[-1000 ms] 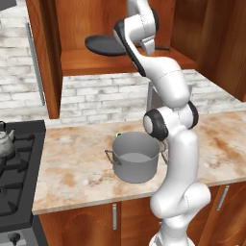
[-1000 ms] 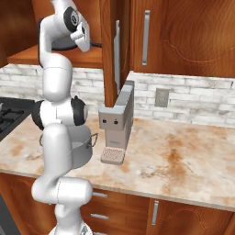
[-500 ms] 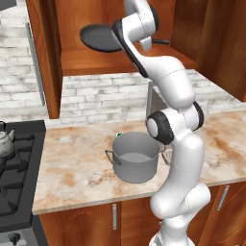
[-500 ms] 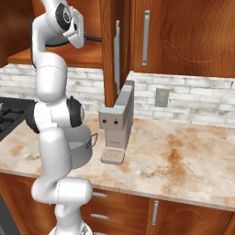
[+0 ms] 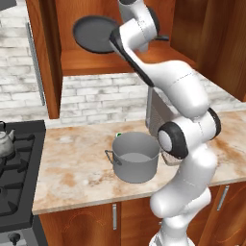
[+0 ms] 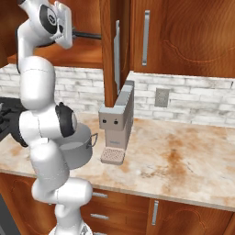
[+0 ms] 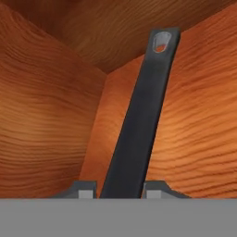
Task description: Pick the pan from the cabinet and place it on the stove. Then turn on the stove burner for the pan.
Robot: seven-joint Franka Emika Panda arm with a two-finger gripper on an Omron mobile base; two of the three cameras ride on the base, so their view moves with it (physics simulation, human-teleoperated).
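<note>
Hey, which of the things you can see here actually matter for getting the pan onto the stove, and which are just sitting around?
Part of the job:
pan, held by its handle in the gripper
cabinet, open
stove

Just lying about:
pot on the counter
kettle on the stove
coffee machine

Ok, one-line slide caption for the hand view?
Two-finger gripper closed on the long dark flat handle of the black frying pan, inside the reddish-brown wood cabinet.
</note>
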